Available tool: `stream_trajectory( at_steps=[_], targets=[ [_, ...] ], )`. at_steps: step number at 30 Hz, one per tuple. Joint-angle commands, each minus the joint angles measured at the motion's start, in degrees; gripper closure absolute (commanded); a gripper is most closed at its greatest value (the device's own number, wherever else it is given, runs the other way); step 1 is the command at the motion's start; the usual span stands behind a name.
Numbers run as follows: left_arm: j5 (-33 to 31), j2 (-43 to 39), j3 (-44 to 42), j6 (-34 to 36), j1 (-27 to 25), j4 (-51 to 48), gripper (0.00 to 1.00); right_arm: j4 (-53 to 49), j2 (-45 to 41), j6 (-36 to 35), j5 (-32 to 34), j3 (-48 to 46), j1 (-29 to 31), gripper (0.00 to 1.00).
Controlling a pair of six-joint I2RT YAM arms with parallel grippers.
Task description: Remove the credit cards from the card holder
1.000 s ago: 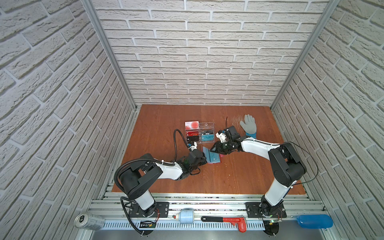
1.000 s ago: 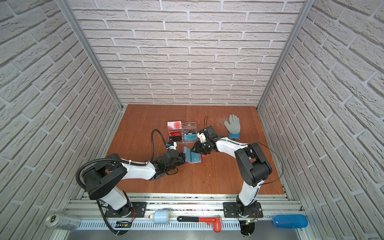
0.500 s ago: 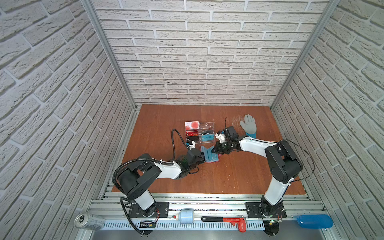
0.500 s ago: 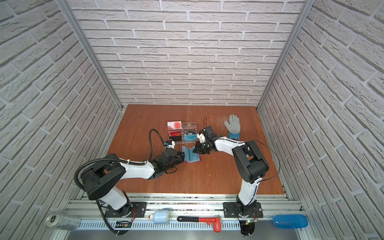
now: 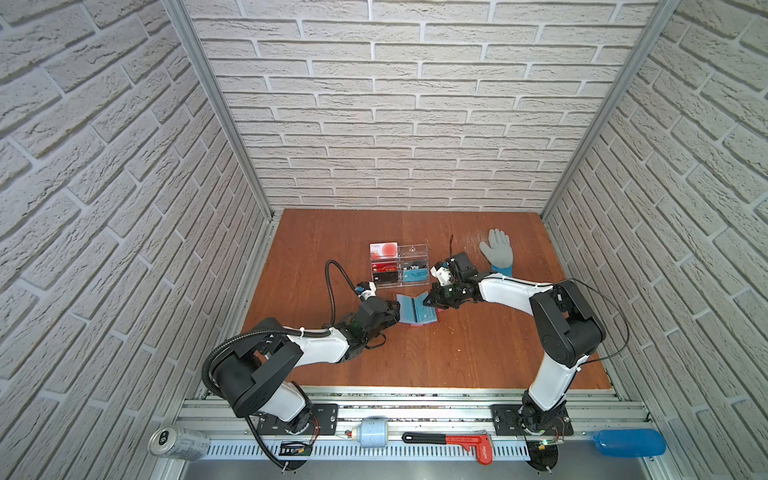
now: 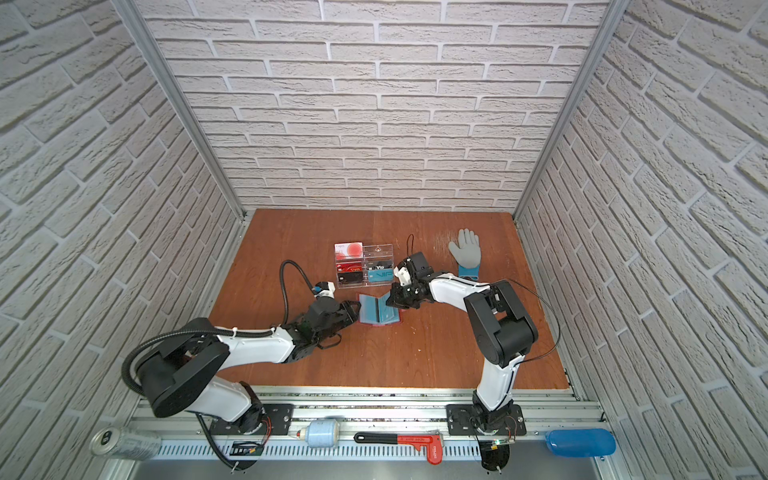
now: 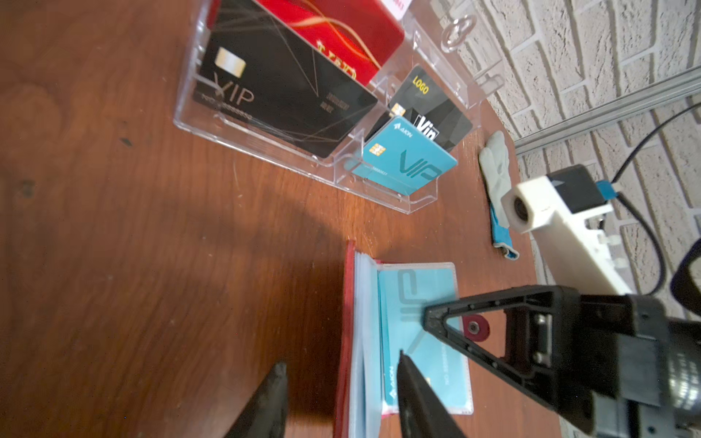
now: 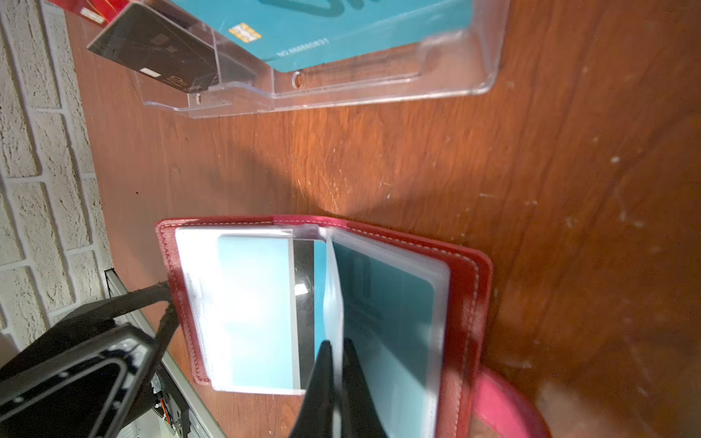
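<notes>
Clouding credit cards (image 8: 254, 311), sleeves (image 8: 334, 292) fill card holder (image 8: 472, 288).

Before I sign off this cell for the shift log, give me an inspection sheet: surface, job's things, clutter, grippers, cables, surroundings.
Surface: brown wooden table, scratched near the grey glove.
Job's things: red card holder lies open; teal credit cards sit in its sleeves.
Clutter: acrylic stand with VIP cards; the glove.
Grippers: left gripper open astride the holder's edge; right gripper shut on a clear sleeve.
Cables: black hose looping above the left arm; thin cable by the right arm.
Surroundings: brick-pattern walls; can, wrench, blue container along the front.
</notes>
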Motion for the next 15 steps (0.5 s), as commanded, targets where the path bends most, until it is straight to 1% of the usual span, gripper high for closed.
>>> stream_trajectory(
  at_steps=[1, 2, 4, 5, 6, 8, 10, 15],
  targets=[
    [-1.4, -3.4, -0.4, 2.3, 0.8, -0.5, 0.46, -3.0, -0.5, -0.9, 4.4, -0.1, 0.3, 0.93],
    [-1.4, -4.1, -0.1, 3.2, 0.8, -1.2, 0.43, -3.3, -0.9, -1.0, 4.7, -0.1, 0.3, 0.93],
    [-1.1, -5.1, 0.2, 4.5, 0.8, -1.3, 0.33, -3.7, -1.6, -1.2, 5.8, -0.4, 0.2, 0.9],
    [-0.8, -5.5, 0.3, 5.1, 0.8, -1.0, 0.27, -4.1, -1.9, -1.3, 6.6, -0.3, 0.3, 0.86],
    [-0.6, -5.8, 0.4, 5.4, 0.8, -0.9, 0.23, -4.3, -2.1, -1.5, 6.9, -0.3, 0.2, 0.83],
    [0.2, -6.1, 0.6, 6.0, 0.8, -0.6, 0.11, -4.3, -2.8, -1.5, 7.2, -0.5, 0.3, 0.77],
    [1.8, -6.0, 0.7, 6.9, 0.8, 0.5, 0.02, -4.3, -3.7, -1.6, 7.4, -0.6, 0.2, 0.7],
    [5.3, -4.5, 2.6, 7.2, 0.9, 1.4, 0.02, -4.4, -8.5, -2.3, 9.4, -1.9, 0.3, 0.55]
  ],
)
